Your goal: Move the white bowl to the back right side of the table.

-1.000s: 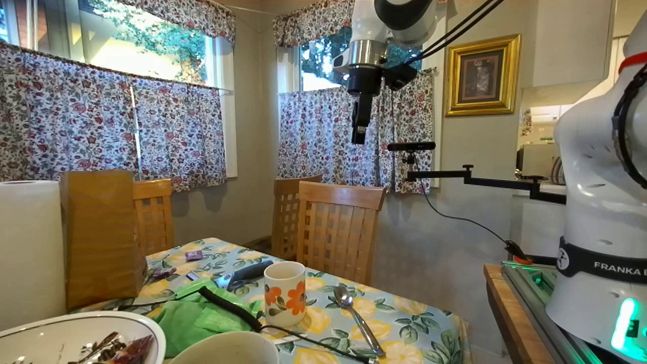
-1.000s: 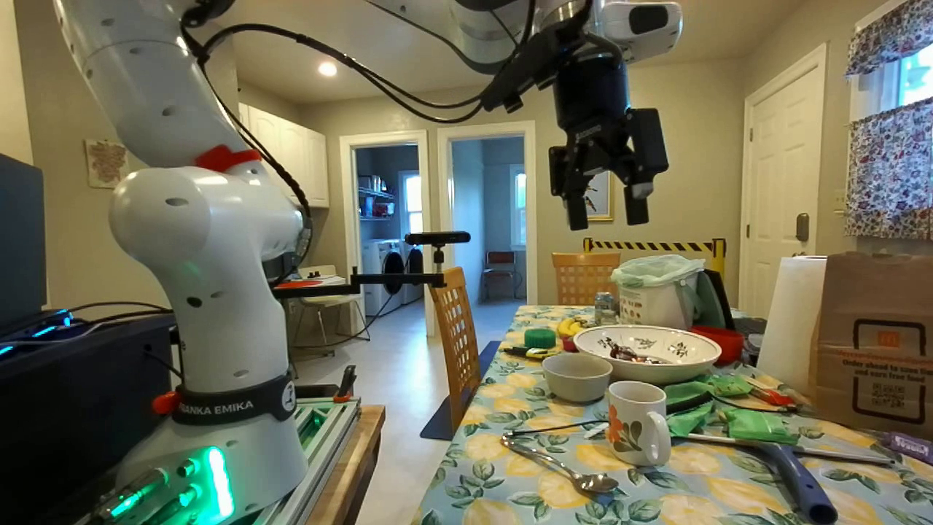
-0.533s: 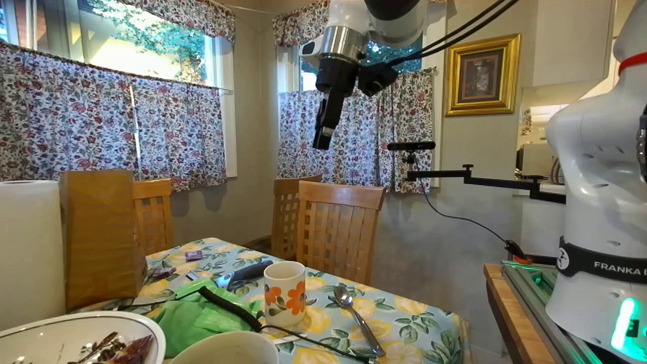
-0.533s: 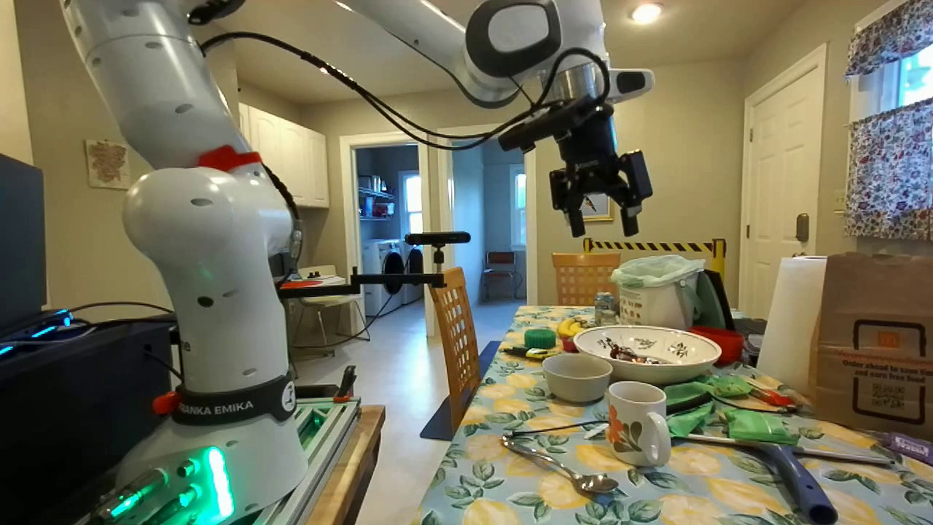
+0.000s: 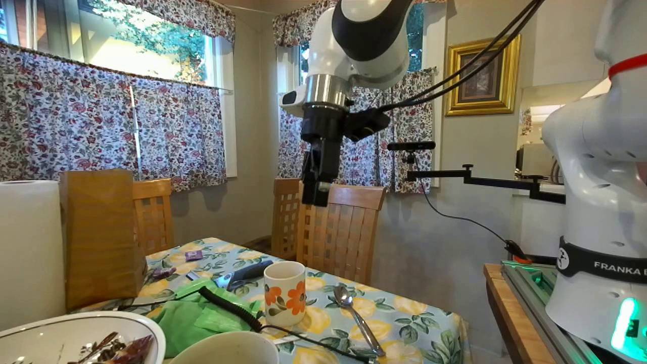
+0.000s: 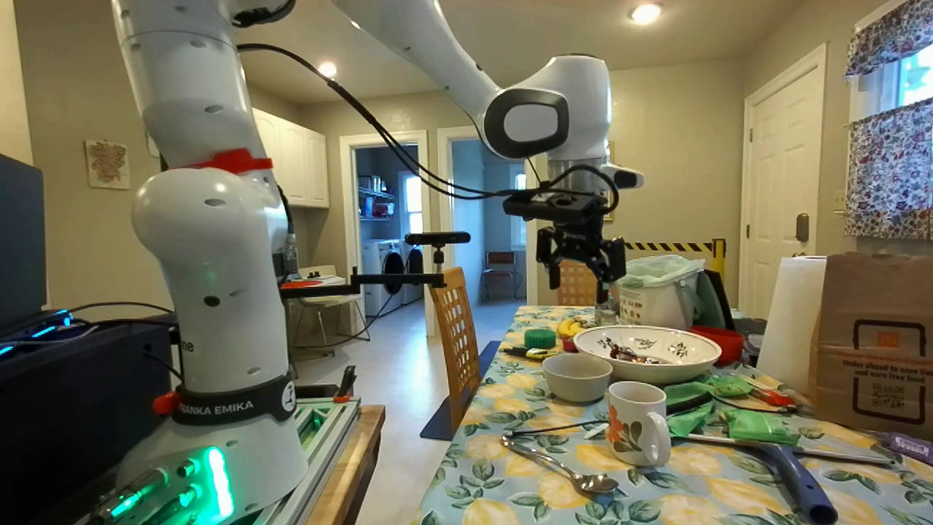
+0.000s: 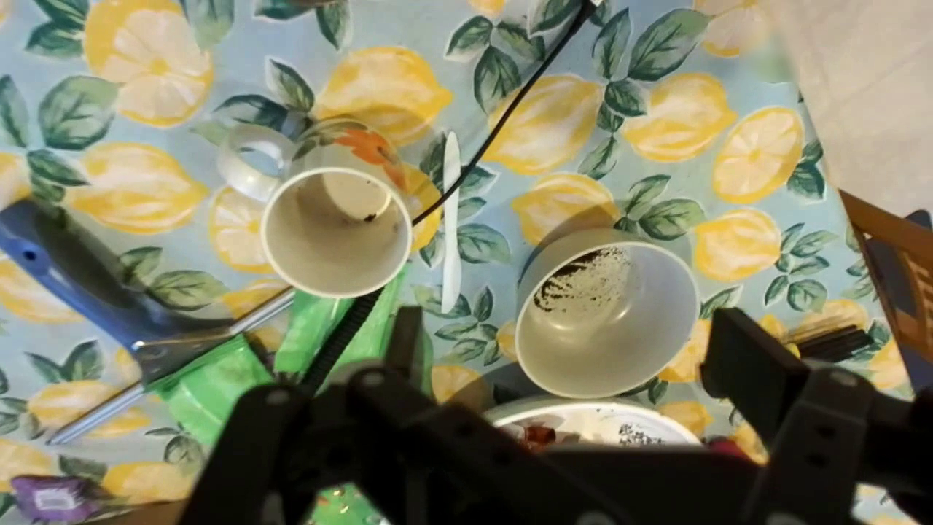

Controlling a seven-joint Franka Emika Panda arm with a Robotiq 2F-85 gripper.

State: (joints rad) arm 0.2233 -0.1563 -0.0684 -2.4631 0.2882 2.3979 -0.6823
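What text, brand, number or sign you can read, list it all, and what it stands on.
"FRANKA EMIKA", pieced from both exterior views: black base band
"ne", a fragment: robot arm
"M", orange logo: brown paper bag
"Order ahead to" and "and earn free food": same bag
Too small or blurred: the bag's remaining print and lettering on the purple wrapper

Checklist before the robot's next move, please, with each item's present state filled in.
1. Jaws open: ok, spread apart.
2. White bowl upright on the table: ok.
3. Jaws down at bowl height: not ok, they hang higher.
4. Bowl separate from the mug: ok, visible gap.
5. Bowl not touching wide dish: cannot tell, edges overlap in wrist view.
6. Bowl clean inside: not ok, dark specks.
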